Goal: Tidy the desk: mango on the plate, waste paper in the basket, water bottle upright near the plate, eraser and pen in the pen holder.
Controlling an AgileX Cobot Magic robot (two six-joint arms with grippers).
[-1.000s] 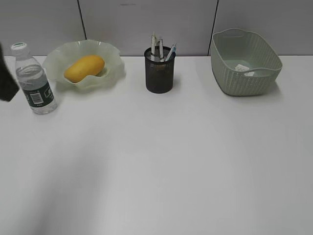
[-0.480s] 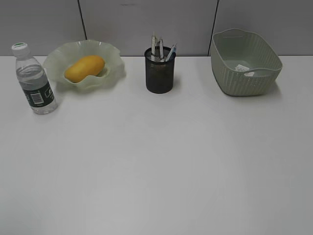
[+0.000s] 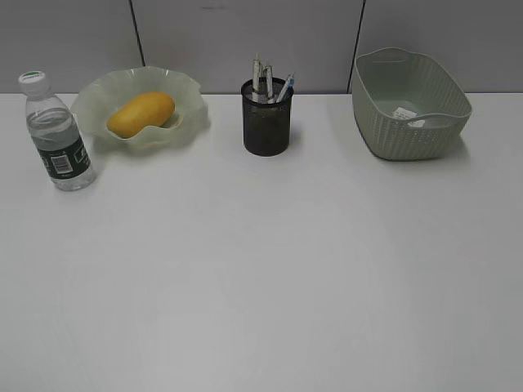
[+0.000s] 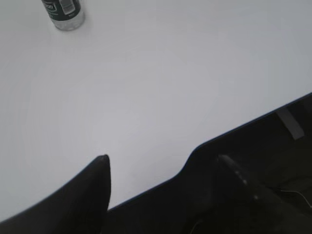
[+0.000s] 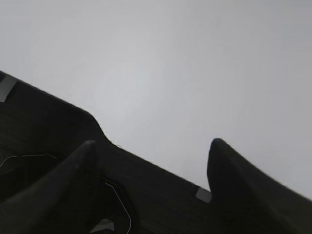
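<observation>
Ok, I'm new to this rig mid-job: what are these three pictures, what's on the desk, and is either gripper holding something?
It is a two-armed robot. The wide picture looks across the desk: water bottle upright beside the plate holding the mango, pen holder with pens, basket with waste paper. The other two come from cameras on each wrist. The left gripper and right gripper show as dark fingers near the desk's front edge, both open and empty. The eraser isn't visible.

One mango [image 3: 141,113], one plate [image 3: 186,91], one water bottle [image 3: 57,133], one pen holder [image 3: 266,119], one basket [image 3: 411,122], one waste paper [image 3: 405,113].
</observation>
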